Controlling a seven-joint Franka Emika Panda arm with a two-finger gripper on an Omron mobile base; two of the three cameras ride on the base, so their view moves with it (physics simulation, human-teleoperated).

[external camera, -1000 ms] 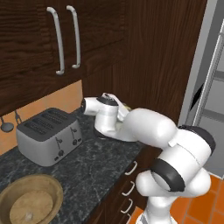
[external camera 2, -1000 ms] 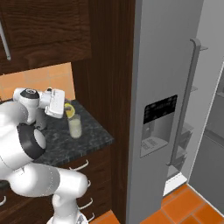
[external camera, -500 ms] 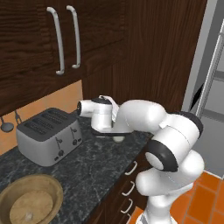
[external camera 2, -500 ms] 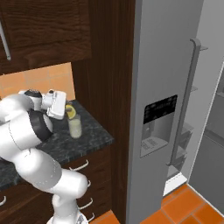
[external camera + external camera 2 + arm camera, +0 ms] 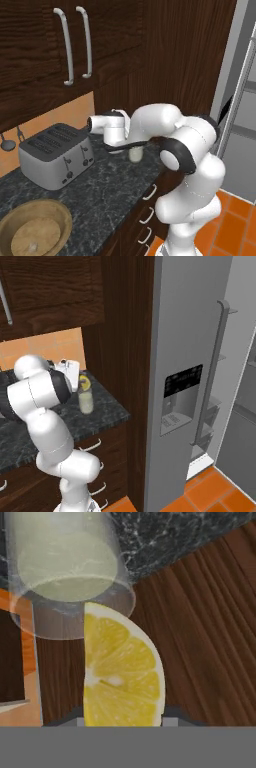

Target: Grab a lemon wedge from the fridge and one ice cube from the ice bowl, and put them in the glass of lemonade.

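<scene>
While my gripper [image 5: 122, 719] pinches the pale yellow lemon wedge [image 5: 121, 671] beside the clear tumbler of lemonade [image 5: 70, 572], I risk dropping it outside the rim.

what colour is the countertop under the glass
Black stone speckled with white, the dark countertop under the small clear tumbler of pale lemonade; clearest in the left base view.
</scene>
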